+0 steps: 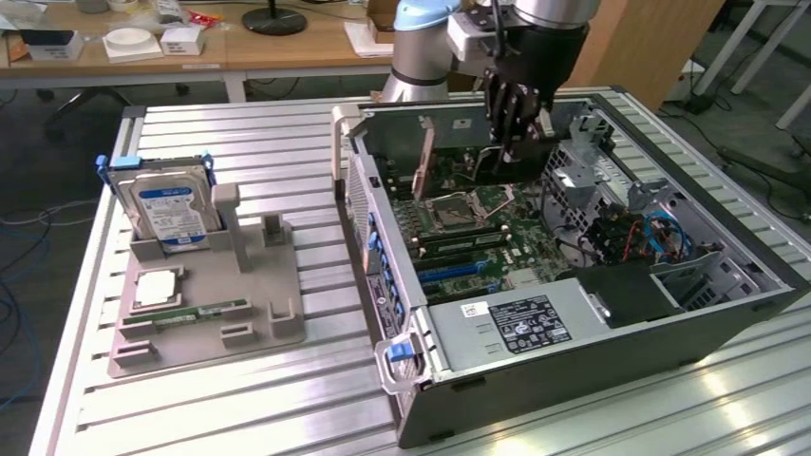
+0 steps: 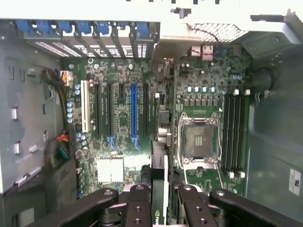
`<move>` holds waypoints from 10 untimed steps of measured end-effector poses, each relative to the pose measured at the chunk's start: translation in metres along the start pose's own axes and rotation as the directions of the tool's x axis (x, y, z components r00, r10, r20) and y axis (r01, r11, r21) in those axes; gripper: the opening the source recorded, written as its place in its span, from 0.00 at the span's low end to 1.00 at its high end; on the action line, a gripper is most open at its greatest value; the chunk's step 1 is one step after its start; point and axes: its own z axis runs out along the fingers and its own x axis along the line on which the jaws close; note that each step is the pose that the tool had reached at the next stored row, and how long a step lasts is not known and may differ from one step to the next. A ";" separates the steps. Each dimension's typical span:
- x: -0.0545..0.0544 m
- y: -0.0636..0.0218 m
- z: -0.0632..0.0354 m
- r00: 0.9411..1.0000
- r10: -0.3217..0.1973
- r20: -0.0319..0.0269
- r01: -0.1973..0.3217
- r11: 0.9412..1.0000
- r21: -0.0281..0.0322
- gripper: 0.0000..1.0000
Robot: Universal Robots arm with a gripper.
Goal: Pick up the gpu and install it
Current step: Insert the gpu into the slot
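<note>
**A:** Centre of the figure: what does the arm carry?

**B:** My black, link-fingered pincer (image 2: 163,201) is clamped on the gpu (image 2: 160,179), a thin green circuit-board card with a black shroud. In the wrist view I see the card edge-on between the fingers (image 2: 137,205).

**A:** And where does the card sit?

**B:** Inside the open dark-grey metal computer case (image 1: 709,313), held over the green motherboard (image 2: 123,109). It is in line with the gap between the long blue expansion slot (image 2: 134,111) and the square silver processor socket (image 2: 201,139). I cannot tell whether its lower edge touches the board.

**A:** Outward from the case?

**B:** The case lies on its side on the ribbed aluminium table (image 1: 228,408). On the exterior view's left, well apart from the case, is a grey moulded holder tray (image 1: 273,323). A silver hard drive with a blue label (image 1: 171,209) stands upright in its far end. A small narrow green memory stick (image 1: 190,312) lies flat in a near slot.
</note>
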 end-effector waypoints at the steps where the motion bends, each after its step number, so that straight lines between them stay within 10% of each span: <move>1: 0.002 0.0000 0.0003 1.000 0.000 0.000 0.000 1.000 0.000 0.26; 10: 0.011 0.0087 0.0096 1.000 0.008 -0.004 -0.008 1.000 0.000 0.26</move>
